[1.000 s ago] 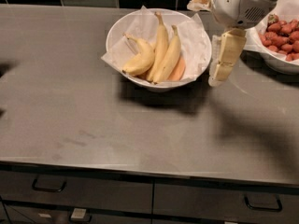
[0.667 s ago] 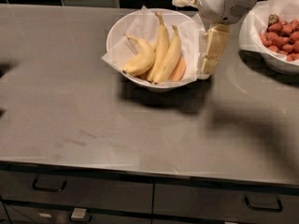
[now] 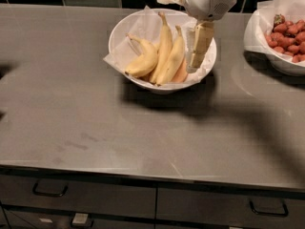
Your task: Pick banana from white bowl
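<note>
A wide white bowl (image 3: 125, 28) with a crumpled white paper liner stands at the back middle of the steel counter. In it lie three yellow bananas (image 3: 164, 54) side by side and an orange piece (image 3: 180, 75) at their right. My gripper (image 3: 198, 51) hangs from the white arm at the top and reaches down over the right part of the bowl, just right of the rightmost banana. It holds nothing that I can see.
A second white bowl (image 3: 274, 58) with small red pieces stands at the right edge. The grey counter (image 3: 95, 128) stretches to the front, with drawers below it. A dark tiled wall runs along the back.
The gripper has moved left and toward the back, from beside the bowl's right rim to over its right part. The bananas have not moved.
</note>
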Controlling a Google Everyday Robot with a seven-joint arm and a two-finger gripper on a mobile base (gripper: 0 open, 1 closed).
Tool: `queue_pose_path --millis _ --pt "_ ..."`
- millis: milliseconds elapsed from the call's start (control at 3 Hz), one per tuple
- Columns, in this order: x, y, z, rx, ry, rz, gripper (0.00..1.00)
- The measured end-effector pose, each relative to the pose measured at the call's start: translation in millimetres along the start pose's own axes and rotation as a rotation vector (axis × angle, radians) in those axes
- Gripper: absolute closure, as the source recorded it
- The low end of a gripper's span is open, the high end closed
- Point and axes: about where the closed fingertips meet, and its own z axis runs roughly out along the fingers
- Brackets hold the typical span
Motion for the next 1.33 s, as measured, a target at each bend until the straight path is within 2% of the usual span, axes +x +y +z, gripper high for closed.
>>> queue_pose_path --millis 333,667,1333 --pt "1.7 -1.7 5.0 0.005 -0.014 0.005 0.0" --pt "0.0 -20.2 24.0 -0.004 -0.051 -0.01 0.0" --pt "-23.3 -59.4 53.1 -0.016 -0.109 -0.112 0.0"
